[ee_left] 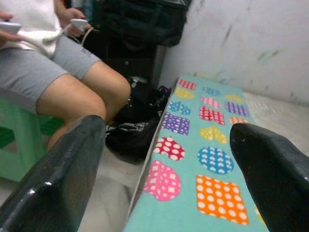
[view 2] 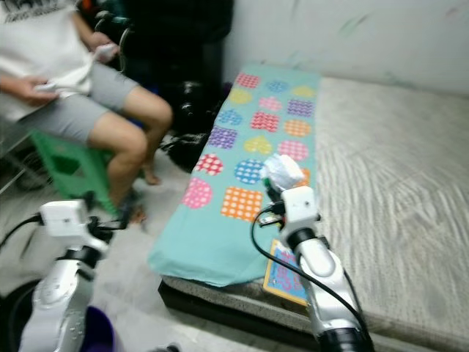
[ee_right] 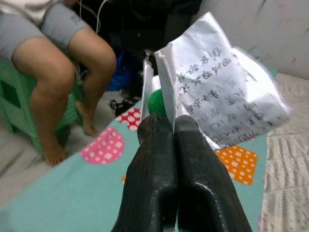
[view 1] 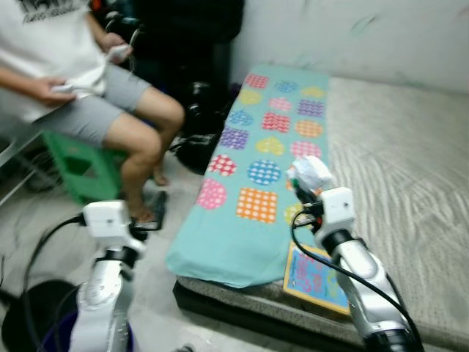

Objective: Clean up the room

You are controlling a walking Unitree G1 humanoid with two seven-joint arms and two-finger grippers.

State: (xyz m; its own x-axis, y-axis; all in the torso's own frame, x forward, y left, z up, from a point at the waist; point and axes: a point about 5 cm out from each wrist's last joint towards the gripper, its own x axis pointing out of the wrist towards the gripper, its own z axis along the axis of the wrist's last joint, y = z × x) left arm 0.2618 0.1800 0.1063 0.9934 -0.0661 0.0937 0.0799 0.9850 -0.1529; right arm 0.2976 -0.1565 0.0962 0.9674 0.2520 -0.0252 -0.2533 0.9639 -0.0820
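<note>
Your two silver arms end in white boxy wrist blocks, black cables looping alongside; the left gripper [ee_left: 159,169] and right gripper [ee_right: 174,126] have glossy black fingers.

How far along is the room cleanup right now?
Done: one piece is picked up. In hand: the right gripper is shut on a crinkled white sheet of paper, held over the teal patterned sheet. Left: binning the paper; a colourful book lies at the mattress edge. The left gripper is open.
</note>
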